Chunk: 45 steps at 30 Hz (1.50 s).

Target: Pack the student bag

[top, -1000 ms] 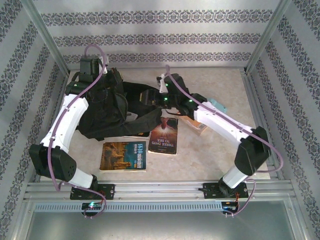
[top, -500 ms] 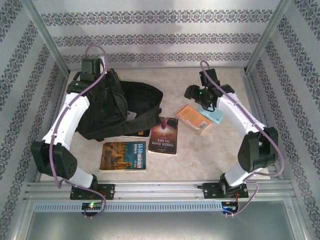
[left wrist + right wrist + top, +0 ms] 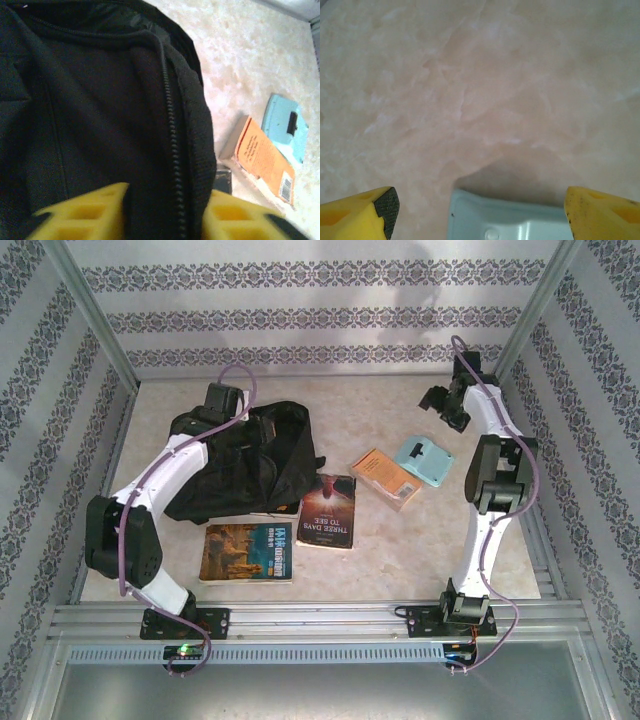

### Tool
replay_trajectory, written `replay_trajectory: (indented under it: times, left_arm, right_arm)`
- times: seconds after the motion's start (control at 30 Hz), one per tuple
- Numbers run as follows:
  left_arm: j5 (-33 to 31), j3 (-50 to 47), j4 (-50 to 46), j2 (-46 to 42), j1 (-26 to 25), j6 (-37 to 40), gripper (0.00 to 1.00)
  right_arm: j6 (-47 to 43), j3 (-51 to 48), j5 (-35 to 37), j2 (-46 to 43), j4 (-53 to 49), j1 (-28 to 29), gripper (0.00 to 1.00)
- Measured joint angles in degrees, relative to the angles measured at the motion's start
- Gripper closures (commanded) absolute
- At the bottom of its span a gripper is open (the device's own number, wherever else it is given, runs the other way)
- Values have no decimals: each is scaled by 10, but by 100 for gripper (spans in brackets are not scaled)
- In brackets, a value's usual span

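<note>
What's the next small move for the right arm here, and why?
Probably bring the right end effector down over the light blue case and close on it. Its fingers are open and empty above the table, with the case lying between them, while the left end effector opens around the student bag's zipper edge.
</note>
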Motion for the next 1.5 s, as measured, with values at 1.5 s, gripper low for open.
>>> replay_trajectory:
  times: [1.5]
  left_arm:
    - [23,-28,52,88,-192,-75,39]
  right_arm:
    - [110,-538,-151,-334,201,68,17]
